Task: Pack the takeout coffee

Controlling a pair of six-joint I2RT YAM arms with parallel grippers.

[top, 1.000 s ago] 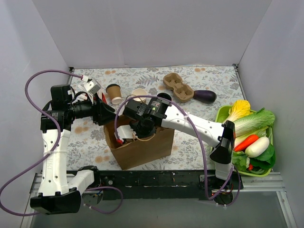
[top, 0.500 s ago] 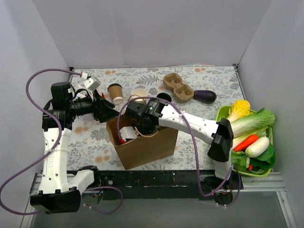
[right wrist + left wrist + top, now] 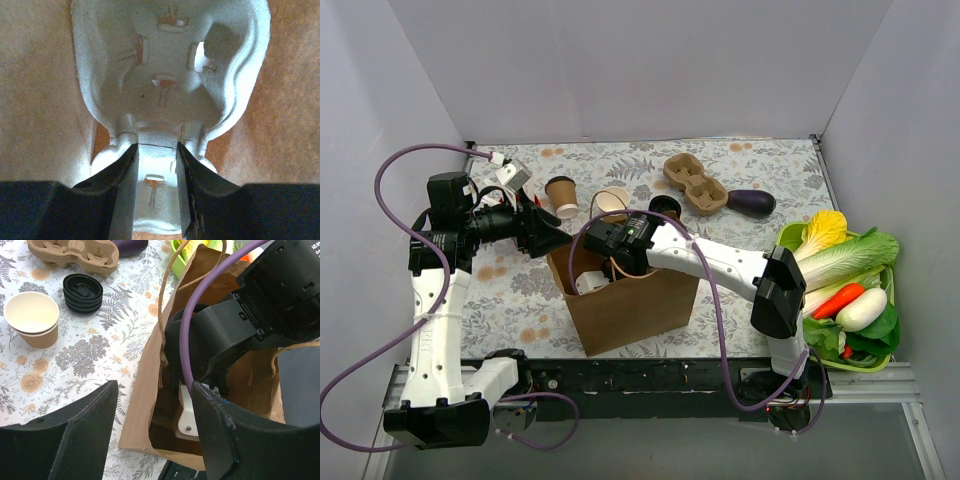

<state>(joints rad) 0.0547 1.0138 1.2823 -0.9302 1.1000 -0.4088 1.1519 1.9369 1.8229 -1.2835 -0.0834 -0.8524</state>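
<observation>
The takeout coffee (image 3: pixel 31 314), cup and black lid (image 3: pixel 82 290) apart, sat on the table (image 3: pixel 90 350) outside the paper bag (image 3: pixel 630 305). We saw the left gripper (image 3: pixel 154 387) spread wider, holding nothing. The right gripper (image 3: pixel 156 150), reaching deeper into the bag, was open over a white pulp tray (image 3: pixel 165 75), so the coffee remained unpacked.

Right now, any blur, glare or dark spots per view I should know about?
Top external: even light, sharp, no glare; inside of the paper bag in shadow. Left wrist: table and paper cup crisp, the left tool close up, black and soft. Right wrist: dim orange cast inside the bag, pulp tray fills the frame, slightly soft.
</observation>
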